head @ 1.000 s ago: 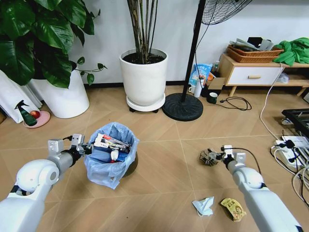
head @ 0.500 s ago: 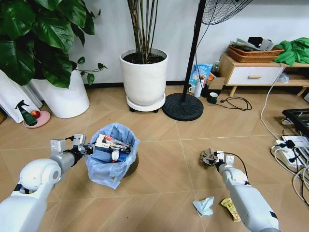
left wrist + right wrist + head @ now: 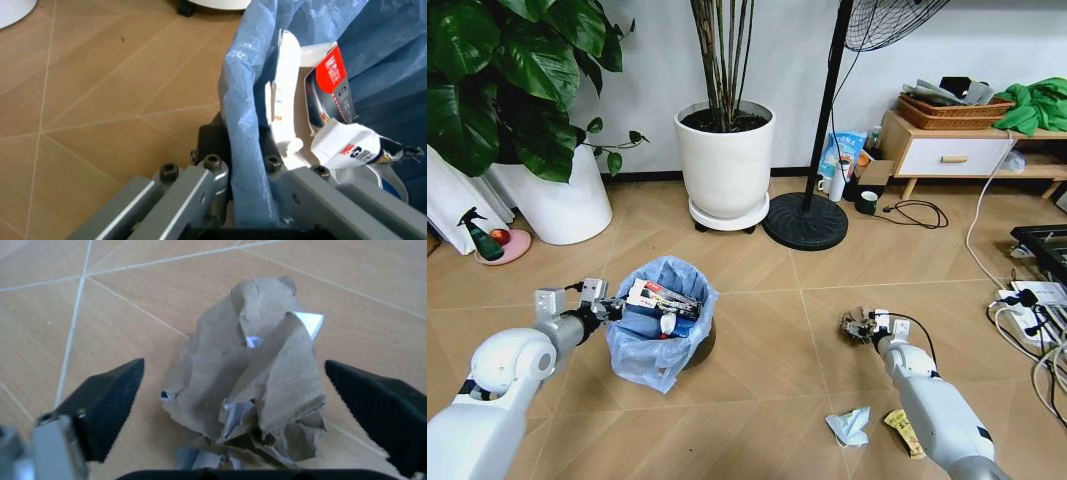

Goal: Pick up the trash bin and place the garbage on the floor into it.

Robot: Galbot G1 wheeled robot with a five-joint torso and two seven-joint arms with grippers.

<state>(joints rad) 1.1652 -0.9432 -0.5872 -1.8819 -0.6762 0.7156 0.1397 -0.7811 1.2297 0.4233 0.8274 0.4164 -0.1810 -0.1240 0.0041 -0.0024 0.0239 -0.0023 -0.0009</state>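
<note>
Nearest the robot, two pieces of garbage lie loose on the floor [image 3: 757, 390] beside the right forearm: a crumpled white paper [image 3: 849, 426], soft and peaked, and a flat yellow wrapper [image 3: 904, 432] with printed faces, just beside each other. Slightly farther, the right gripper [image 3: 863, 325] is at a crumpled brown paper [image 3: 250, 385], stiff and torn-edged with white showing through the folds; its dark ribbed fingers [image 3: 103, 402] stand wide apart on either side of the wad, not touching it, so this piece looks not yet grasped. Level with it on the left, the left gripper [image 3: 605, 309] is clamped on the rim of the bin [image 3: 659, 322], one finger outside and one inside the thin, crinkly blue bag [image 3: 243, 150]. The bin is small, round and dark, and already holds several pieces, among them a red-and-white carton [image 3: 327, 85] and a white tube. Judgement: well along, bin in hand, three pieces left in sight. Beyond stands a smooth white pot [image 3: 725, 160].
</note>
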